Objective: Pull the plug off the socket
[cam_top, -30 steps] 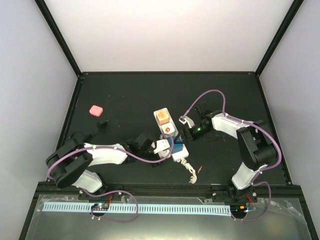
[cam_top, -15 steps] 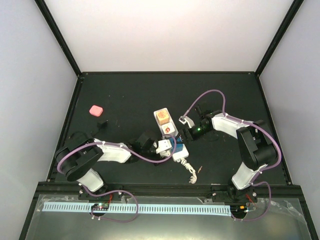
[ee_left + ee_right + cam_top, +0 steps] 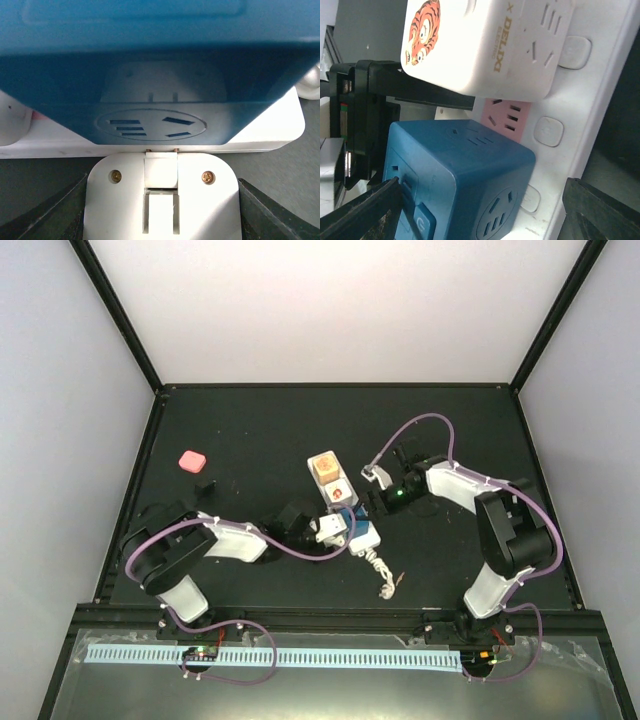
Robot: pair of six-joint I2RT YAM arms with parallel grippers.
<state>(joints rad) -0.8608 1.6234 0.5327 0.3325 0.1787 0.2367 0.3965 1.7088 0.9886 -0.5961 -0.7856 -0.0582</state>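
Left claw at blue plastic cube plug, grip unclear; right claw gapes beside long white socket; wide black tabletop around.

Left gripper blocks the left side of the blue cube; right gripper crowds the strip from the right. Between the blue cube and the white cube there is only a narrow gap over a pink outlet. Cord trails off the strip's near end. Far table is open; a pink block sits far left.
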